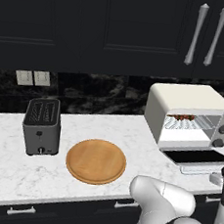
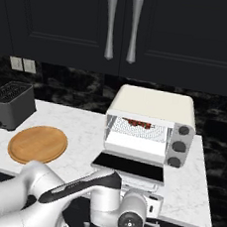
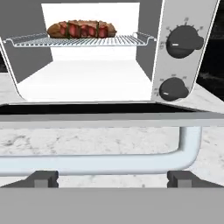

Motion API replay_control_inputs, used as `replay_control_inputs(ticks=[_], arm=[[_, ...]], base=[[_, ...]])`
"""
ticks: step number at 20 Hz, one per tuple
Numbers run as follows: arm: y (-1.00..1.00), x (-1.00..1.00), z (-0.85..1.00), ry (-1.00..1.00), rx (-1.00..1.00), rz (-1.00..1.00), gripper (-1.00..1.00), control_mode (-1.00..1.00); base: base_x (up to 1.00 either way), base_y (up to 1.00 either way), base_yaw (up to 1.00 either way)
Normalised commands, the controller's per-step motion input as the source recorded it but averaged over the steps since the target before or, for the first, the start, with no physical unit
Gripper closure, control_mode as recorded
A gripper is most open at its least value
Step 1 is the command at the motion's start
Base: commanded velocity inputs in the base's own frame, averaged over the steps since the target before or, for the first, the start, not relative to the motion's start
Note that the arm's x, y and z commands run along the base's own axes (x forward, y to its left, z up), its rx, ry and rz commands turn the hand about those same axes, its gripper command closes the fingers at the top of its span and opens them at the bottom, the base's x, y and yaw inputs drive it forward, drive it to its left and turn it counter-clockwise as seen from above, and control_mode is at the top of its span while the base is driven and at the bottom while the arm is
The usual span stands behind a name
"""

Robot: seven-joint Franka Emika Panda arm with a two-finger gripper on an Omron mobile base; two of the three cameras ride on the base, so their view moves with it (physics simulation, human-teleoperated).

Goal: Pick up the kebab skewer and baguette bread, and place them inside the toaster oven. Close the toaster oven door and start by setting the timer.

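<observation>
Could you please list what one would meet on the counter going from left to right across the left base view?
Dark grey slot toaster → round wooden board → toaster oven, its door folded down open in front of it.

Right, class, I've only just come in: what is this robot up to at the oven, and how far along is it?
The robot's arm is working low in front of the toaster oven, whose toaster oven door hangs open, folded down flat. The kebab skewer and the baguette bread already lie together on the wire rack inside. The hand is open, with the door's pale handle just ahead of its fingertips. Loading looks done; closing the door and setting the timer knobs remain.
</observation>
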Motion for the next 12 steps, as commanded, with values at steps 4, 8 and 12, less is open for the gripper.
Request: replay_control_inputs(ticks=[4, 8, 12], arm=[[-0.20, -0.19, -0.39, 0.01, 0.00, 0.00, -1.00, -1.00], [-0.02, 0.02, -0.22, 0.00, 0.00, 0.00, -1.00, -1.00], [0.12, 0.23, 0.03, 0.00, 0.00, 0.00, -1.00, -1.00]], base=[[0.00, 0.00, 0.00], [0.00, 0.00, 0.00], [0.00, 0.00, 0.00]])
